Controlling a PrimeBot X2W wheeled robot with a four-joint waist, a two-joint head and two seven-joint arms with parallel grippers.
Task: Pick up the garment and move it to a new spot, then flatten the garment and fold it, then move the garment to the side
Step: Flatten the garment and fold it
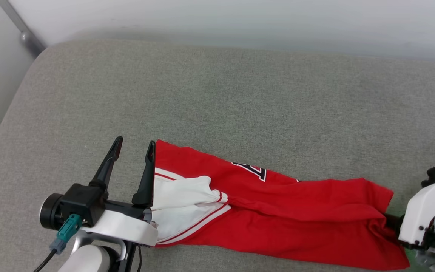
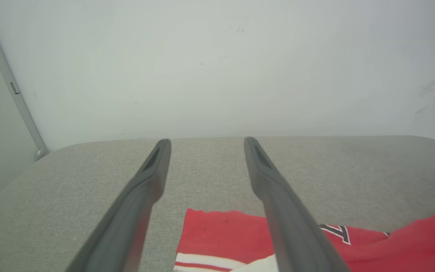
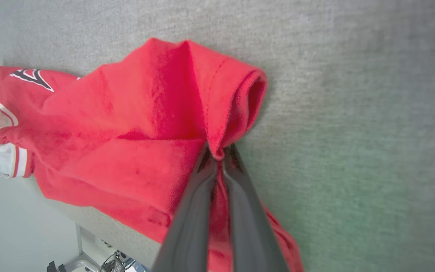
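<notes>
Since the right gripper [image 3: 217,152] is clamped on a red fold of the garment [image 3: 127,124], the lift should, I judge, go slowly (the bite looks thin). Beyond those fingertips it lies bunched on the grey cushion [image 1: 217,94]; at its far end the left gripper [image 1: 135,142] stands, fingers apart, beside the white sleeve [image 1: 181,192].
</notes>
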